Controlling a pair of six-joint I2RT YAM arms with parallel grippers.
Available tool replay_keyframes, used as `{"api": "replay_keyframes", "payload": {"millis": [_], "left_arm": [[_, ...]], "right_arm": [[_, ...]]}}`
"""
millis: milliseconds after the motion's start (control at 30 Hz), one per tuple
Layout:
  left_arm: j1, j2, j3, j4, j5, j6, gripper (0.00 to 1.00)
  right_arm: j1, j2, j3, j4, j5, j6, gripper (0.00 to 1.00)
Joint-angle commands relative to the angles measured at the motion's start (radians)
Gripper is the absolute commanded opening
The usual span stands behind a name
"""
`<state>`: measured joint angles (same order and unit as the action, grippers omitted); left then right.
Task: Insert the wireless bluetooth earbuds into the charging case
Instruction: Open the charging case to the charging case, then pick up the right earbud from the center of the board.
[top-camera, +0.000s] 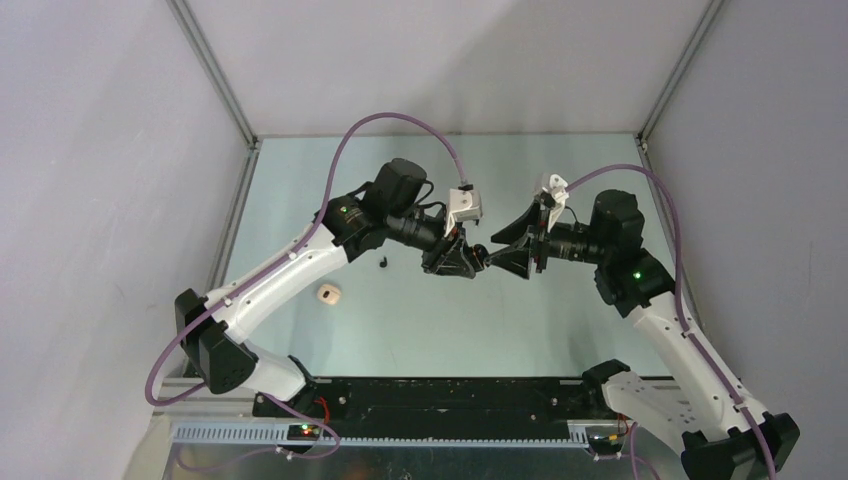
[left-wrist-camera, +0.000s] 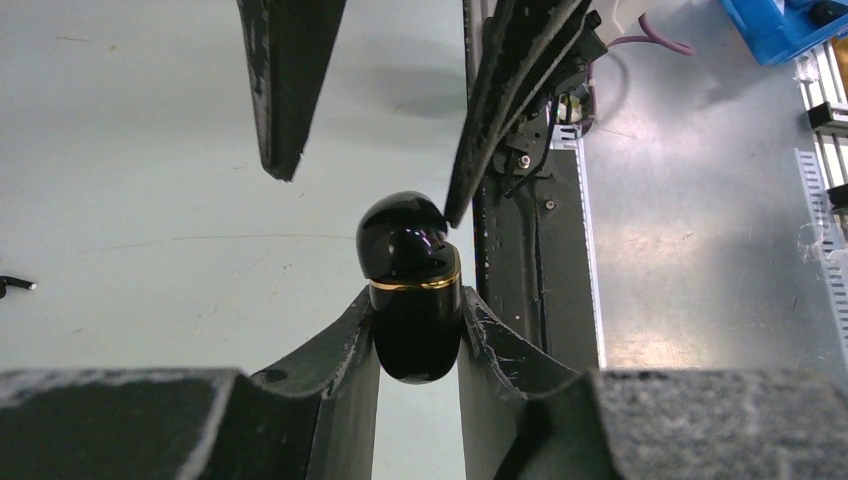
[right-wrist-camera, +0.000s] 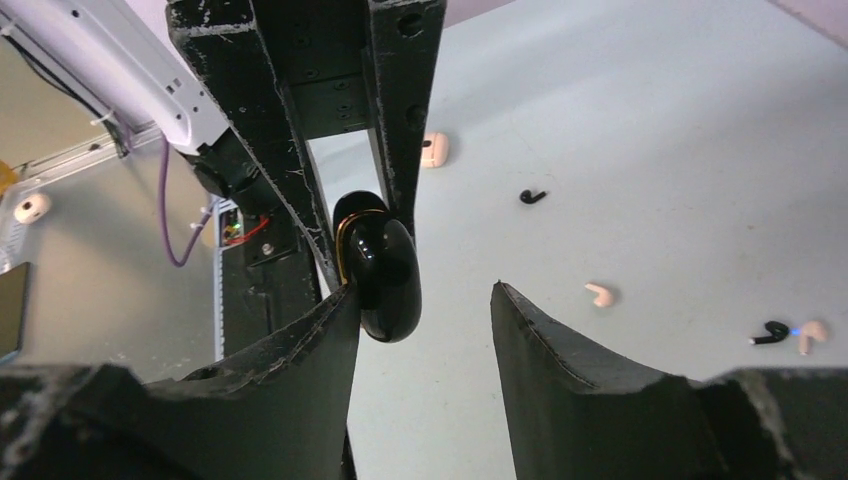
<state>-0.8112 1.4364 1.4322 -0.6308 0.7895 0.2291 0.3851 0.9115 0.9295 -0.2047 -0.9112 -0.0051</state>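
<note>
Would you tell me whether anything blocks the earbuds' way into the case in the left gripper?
Yes: the black case, clamped in the left gripper, looks shut, its lid covering the inside. The earbuds lie on the table.

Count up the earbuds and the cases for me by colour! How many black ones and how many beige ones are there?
Black earbuds: 2, one and another
Beige earbuds: 2, one and another
Black case: 1
Beige case: 1
Total: 6
</note>
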Motion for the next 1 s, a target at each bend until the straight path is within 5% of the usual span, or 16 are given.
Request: {"api": "replay_keyframes", "payload": {"millis": [0, 567, 967], "left_arm": [[-0.008, -0.010, -0.008, -0.006, 0.057, 0.030, 0.00], [-0.006, -0.014, -0.004, -0.016, 0.059, 0.035, 0.00], [0.143, -0.095, 0.003, -0.007, 0.051, 0.040, 0.00]], "right_arm": [[-0.014, -0.028, 0.001, 0.019, 0.065, -0.047, 0.55], [-0.016, -0.064, 0.030, -0.018, 0.126, -0.103, 0.59], [-0.050, 0.051, 0.232, -0.146, 0.292, -0.152, 0.81]]}}
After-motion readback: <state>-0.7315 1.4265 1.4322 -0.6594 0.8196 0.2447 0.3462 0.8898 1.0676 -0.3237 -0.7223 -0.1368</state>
